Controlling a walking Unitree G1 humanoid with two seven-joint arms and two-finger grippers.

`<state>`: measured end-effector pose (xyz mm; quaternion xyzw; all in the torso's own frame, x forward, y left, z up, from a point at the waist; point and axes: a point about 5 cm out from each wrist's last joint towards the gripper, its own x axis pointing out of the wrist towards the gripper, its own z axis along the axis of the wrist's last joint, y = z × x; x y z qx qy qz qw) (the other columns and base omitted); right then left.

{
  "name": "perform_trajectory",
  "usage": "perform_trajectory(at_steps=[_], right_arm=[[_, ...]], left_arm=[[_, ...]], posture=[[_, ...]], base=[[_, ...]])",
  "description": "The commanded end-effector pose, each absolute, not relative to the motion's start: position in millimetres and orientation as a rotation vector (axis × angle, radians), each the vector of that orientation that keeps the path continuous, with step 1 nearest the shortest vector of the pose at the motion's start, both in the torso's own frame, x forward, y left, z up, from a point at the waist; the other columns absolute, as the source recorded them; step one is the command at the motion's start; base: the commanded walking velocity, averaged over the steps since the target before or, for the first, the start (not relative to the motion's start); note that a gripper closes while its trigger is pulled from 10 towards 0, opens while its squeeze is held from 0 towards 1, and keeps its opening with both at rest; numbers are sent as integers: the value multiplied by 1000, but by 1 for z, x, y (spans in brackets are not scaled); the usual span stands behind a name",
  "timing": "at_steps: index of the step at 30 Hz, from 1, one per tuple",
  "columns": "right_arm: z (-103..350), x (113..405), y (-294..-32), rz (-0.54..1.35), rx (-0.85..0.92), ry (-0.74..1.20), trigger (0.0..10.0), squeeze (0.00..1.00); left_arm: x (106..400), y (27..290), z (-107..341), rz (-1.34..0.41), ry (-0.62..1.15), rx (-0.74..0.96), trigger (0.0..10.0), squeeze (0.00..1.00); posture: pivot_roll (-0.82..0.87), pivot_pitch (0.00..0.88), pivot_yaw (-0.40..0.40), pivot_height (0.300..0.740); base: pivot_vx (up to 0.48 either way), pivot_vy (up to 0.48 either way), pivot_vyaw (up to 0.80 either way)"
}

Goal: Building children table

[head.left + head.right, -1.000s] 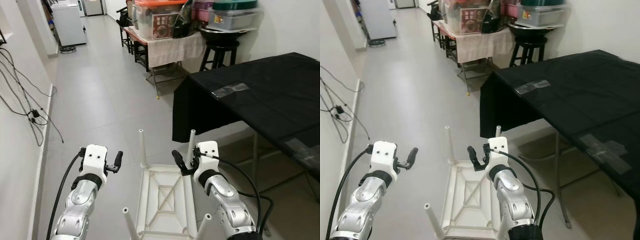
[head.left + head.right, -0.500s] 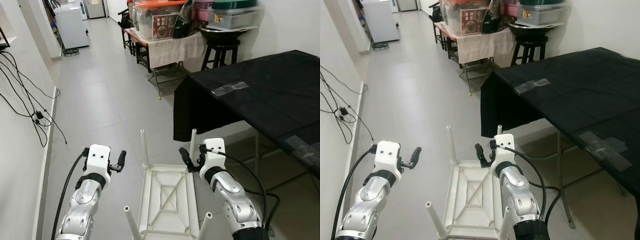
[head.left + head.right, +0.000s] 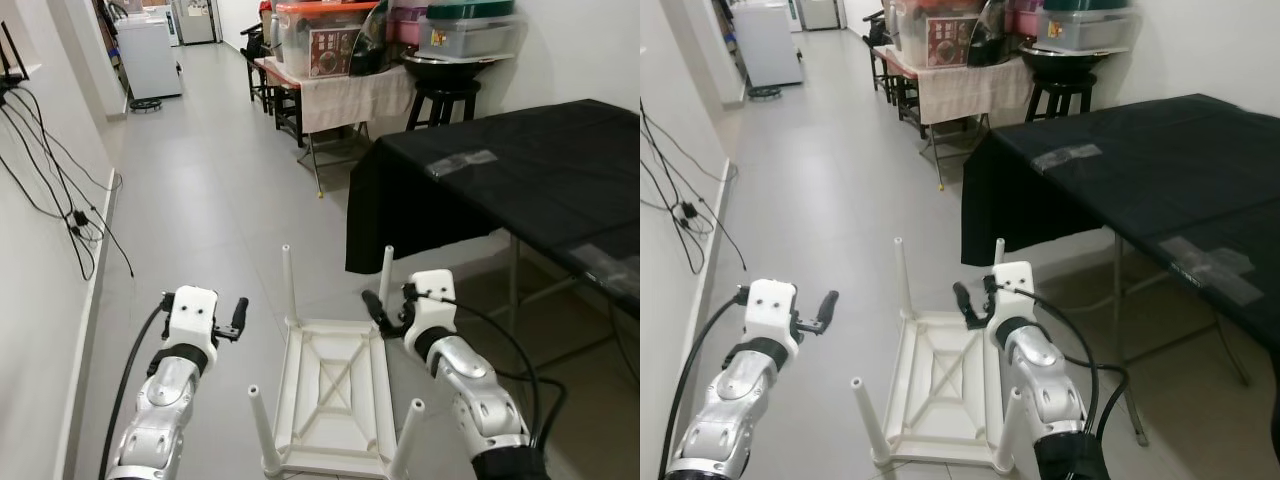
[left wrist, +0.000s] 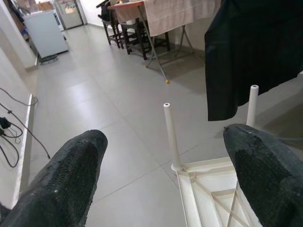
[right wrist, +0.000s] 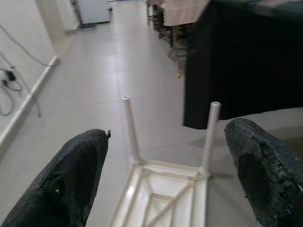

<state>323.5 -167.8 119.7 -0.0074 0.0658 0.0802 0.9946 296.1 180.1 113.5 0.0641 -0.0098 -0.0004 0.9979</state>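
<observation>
**On the floor: white children's table, inverted**

Children's table point(image 3: 335, 395): legs up, beside black-draped table point(image 3: 520, 170), more fully visible than a second ago. Left tool point(image 3: 238, 318) spread, well left of it; right tool point(image 3: 378, 312) spread, near far right leg point(image 3: 386, 273). Nothing gripped; all four legs look fitted.

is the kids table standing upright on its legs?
No, the white table lies upside down on the floor with its four legs pointing up.

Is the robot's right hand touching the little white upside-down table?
Apart. The right wrist view shows the right end effector open, its black fingers held above the small white plastic upside-down table, with two of its legs visible between them.
</observation>
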Motion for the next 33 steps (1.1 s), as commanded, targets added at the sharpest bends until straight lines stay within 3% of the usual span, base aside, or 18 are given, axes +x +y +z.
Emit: perform_trajectory(at_steps=[1,13,33], right_arm=[[119,326,-168,165,-12,149,10000,0],[108,325,-192,117,-47,211,10000,0],[91,319,-209,126,-73,327,10000,0]], left_arm=[[295,185,112,8,-21,137,10000,0],[288,190,112,-14,-28,132,10000,0],[270,204,101,59,17,165,10000,0]], posture=[[28,0,13,615],[32,0,6,565],[48,0,-17,495]], base=[[0,0,0],[0,0,0],[0,0,0]])
